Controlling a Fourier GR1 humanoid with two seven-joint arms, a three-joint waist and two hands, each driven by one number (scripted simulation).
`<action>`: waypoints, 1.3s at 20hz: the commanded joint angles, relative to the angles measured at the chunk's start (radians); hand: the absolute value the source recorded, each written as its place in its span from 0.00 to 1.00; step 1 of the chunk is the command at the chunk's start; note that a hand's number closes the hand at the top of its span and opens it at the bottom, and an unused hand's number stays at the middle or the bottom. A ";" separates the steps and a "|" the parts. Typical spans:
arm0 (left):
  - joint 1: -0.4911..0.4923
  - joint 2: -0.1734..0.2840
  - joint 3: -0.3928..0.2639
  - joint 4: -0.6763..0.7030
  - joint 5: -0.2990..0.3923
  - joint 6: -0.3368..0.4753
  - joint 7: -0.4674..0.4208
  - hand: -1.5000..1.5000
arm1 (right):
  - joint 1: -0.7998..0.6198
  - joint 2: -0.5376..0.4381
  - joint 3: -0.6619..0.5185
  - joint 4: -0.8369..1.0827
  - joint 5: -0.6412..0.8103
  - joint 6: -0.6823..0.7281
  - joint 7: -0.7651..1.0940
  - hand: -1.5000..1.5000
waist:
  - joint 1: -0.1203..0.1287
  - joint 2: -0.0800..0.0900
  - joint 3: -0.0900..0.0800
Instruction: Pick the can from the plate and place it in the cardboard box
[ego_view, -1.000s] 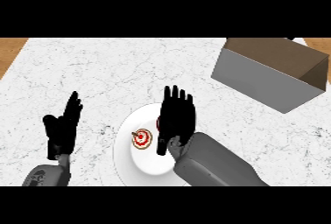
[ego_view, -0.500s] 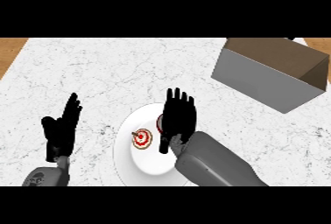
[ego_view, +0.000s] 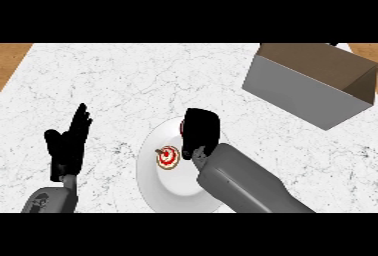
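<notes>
The can (ego_view: 167, 158) stands upright on the white plate (ego_view: 159, 192), its red-and-white end facing up, near the middle of the plate and toward its nine-o'clock half. Just beside it at three o'clock, the right hand (ego_view: 200, 134) hangs over the plate with its fingers bent downward, curled but closing on nothing that shows; by my reading it is set beside the can to come round it, though whether any finger touches the can cannot be told. A dark red patch at the hand's left edge is mostly covered and cannot be identified. The grey forearm hides the plate's four-o'clock portion. The left hand (ego_view: 68, 146) rests open near the nine-o'clock edge of the view, fingers up and straight, well apart from the plate. The cardboard box (ego_view: 310, 95) stands at about one o'clock on the marble bench (ego_view: 133, 85), open side up, its far corner cut off and its floor largely out of sight.
</notes>
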 joint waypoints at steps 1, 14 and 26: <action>0.027 -0.014 -0.013 -0.034 -0.019 0.001 0.009 0.50 | -0.023 0.012 0.044 0.018 0.050 -0.081 0.064 1.00 | -0.001 -0.001 0.000; 0.082 -0.045 -0.003 -0.071 -0.041 0.002 -0.006 0.50 | 0.257 -0.089 0.067 -0.254 0.126 0.067 -0.076 1.00 | -0.015 -0.005 0.000; 0.076 -0.044 0.009 -0.067 -0.070 -0.012 0.016 0.50 | 0.292 -0.100 0.054 -0.733 0.351 0.262 0.052 1.00 | -0.020 -0.007 0.000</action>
